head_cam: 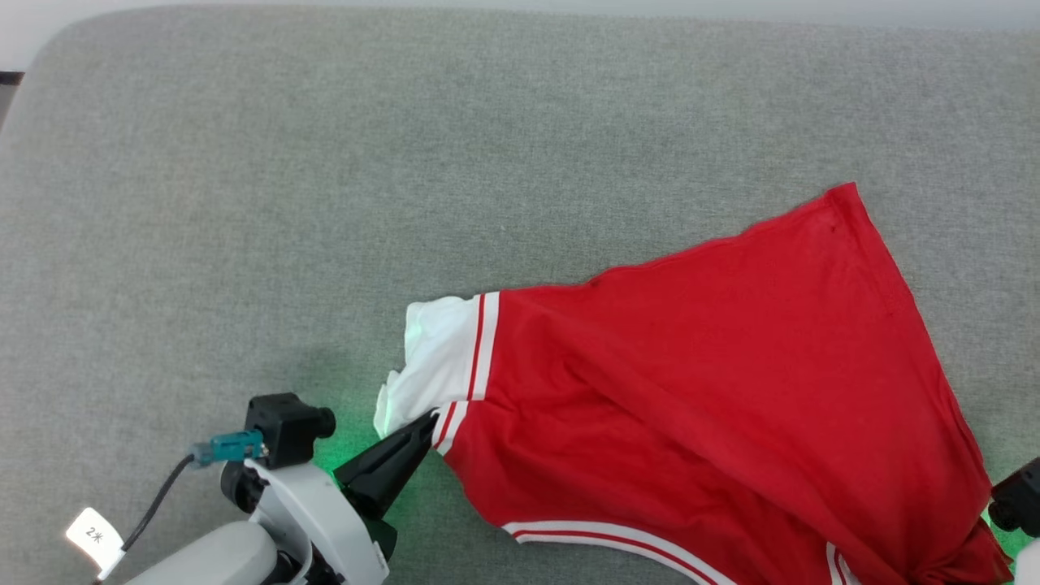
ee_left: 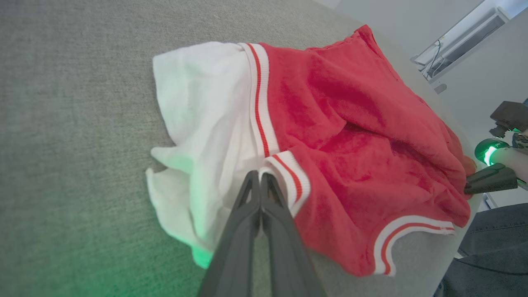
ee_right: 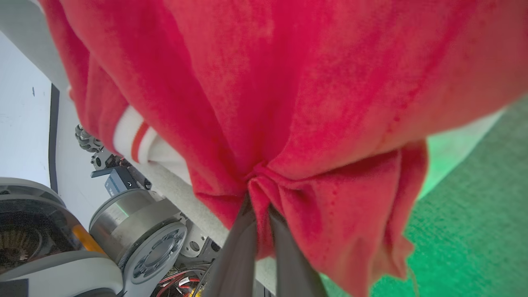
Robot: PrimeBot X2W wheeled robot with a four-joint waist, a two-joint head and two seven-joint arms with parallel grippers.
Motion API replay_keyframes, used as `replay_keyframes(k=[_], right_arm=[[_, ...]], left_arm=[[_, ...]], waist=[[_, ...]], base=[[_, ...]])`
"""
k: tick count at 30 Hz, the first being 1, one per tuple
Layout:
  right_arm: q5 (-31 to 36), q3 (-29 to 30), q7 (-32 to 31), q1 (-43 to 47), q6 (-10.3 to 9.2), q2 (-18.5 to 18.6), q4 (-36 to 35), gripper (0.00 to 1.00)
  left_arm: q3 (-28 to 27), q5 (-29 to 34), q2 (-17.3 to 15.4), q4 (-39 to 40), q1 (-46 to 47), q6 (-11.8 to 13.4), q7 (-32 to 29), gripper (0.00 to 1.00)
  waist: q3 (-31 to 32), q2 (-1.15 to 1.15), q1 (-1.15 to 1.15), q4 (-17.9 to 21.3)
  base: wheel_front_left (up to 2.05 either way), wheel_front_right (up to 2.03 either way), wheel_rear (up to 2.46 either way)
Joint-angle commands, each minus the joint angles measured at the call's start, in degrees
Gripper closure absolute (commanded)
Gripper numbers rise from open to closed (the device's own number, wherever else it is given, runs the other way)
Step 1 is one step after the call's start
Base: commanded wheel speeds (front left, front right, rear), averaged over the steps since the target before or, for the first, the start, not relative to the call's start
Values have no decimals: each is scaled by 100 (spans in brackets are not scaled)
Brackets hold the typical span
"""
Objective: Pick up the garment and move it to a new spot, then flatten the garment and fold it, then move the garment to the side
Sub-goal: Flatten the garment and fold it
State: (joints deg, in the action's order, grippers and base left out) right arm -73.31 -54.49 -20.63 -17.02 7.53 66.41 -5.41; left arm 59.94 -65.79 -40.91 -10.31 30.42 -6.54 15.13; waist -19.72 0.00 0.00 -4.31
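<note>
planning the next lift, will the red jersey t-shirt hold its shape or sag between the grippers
Probably floppy: the red jersey T-shirt bunches into gathers where the right gripper pinches it, so it should sag. Likely light: its white sleeve crumples thinly by the left gripper. It may drag on the grey cloth surface.

Bottom edge cuts the garment [head_cam: 731, 390]; cloth swallows the tips of the right tool [ee_right: 259, 208].

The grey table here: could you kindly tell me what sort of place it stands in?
Probably an indoor robot test room: a grey fabric-covered table bearing a red jersey T-shirt, pale walls, and the robot's wheeled base beside it.
</note>
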Motion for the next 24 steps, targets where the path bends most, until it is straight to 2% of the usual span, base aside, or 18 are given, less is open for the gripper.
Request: replay_keyframes(k=[1, 5, 7, 8, 9, 19, 22, 24], right_arm=[[128, -93, -43, 214, -11, -281, 124, 100], [381, 225, 83, 291, -17, -564, 295, 100], [518, 478, 218, 293, -27, -583, 347, 44], [569, 612, 266, 316, -29, -558, 329, 3], [611, 763, 315, 326, -30, -490, 290, 0], [317, 2486, 197, 695, -9, 761, -638, 0], [416, 3004, 89, 487, -9, 899, -755, 0], [628, 3311, 32, 228, -9, 752, -705, 0]], left_arm=[[-9, 41, 3, -23, -45, 18, -3, 100], [-3, 29, -19, -48, -52, 21, -9, 100], [-6, 16, -32, -48, -70, 31, -10, 100], [-7, 7, -33, -43, -82, 32, -10, 100], [-10, 0, -37, -39, -94, 33, -9, 100], [-41, 109, 57, 31, -143, 42, -7, 100], [-13, 150, 131, 21, -77, 24, -9, 100], [10, 180, 190, -1, -13, 3, -20, 100]], waist=[[9, 0, 0, 11], [31, 0, 0, 58], [41, 0, 0, 93], [48, 0, 0, 106], [52, 0, 0, 121], [-4, 0, 0, 91], [-46, 0, 0, 9], [-81, 0, 0, -60]], base=[[0, 0, 0], [0, 0, 0], [0, 0, 0], [0, 0, 0], [0, 0, 0], [0, 0, 0], [0, 0, 0], [0, 0, 0]])
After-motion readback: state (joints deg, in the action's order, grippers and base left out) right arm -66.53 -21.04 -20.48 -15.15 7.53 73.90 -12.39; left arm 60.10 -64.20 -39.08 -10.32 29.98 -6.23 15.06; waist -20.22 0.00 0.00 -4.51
